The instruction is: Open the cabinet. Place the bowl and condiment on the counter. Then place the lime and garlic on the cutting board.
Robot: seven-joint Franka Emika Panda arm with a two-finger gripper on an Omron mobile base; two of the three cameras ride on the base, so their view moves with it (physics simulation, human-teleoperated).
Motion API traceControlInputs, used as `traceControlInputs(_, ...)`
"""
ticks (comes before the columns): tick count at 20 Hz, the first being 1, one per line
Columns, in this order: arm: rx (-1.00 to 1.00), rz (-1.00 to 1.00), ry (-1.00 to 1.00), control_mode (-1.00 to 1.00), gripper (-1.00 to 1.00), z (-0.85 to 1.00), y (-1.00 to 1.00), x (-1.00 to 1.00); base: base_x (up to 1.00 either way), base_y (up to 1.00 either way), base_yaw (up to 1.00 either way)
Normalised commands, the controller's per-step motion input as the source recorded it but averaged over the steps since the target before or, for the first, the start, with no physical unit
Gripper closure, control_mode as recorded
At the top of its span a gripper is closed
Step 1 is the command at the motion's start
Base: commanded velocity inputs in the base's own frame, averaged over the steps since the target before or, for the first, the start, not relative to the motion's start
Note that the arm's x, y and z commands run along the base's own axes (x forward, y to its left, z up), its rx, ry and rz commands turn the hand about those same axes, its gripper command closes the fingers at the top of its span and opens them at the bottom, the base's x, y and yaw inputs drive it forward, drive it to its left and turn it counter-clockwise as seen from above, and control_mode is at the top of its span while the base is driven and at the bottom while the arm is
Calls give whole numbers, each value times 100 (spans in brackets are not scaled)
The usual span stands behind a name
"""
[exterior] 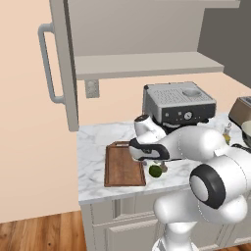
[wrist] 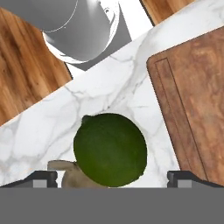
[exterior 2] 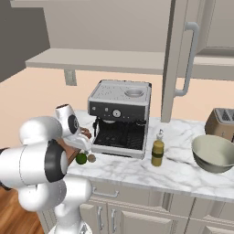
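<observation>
Lime (exterior: 155,170) lies on the white marble counter (exterior: 93,157) in the left base view, just right of the cutting board (exterior: 123,165) and near the counter's front edge. The garlic (exterior: 163,168) touches its right side. The arm reaches over from the right, and its hand hangs directly above the lime, hiding the fingers here. Behind stands the coffee machine (exterior: 179,102); the cabinet (exterior: 66,63) door stands open at the left.

In the right base view, the lime (exterior 2: 81,158) and the garlic (exterior 2: 91,158) sit side by side on the counter (exterior 2: 183,167) at the near left corner of the coffee machine (exterior 2: 121,116), under the lowered hand. The condiment (exterior 2: 157,150) stands upright farther right, and the bowl (exterior 2: 214,153) rests on the marble beyond it, well apart from the hand.

From the hand view, the lime (wrist: 110,149) sits between the two spread fingertips of the gripper (wrist: 112,178), neither tip touching it. The garlic (wrist: 72,175) peeks out beside the lime near one tip. The cutting board (wrist: 192,92) lies close beside the lime without touching it.
</observation>
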Motion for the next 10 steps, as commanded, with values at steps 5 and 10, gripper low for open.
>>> traceControlInputs(5, 3, 0, 0, -100, -100, -8, -6, -1, 0, 0, 0)
traceControlInputs(10, 2, 0, 0, -100, -100, -9, -1, -10, 0, 0, 0)
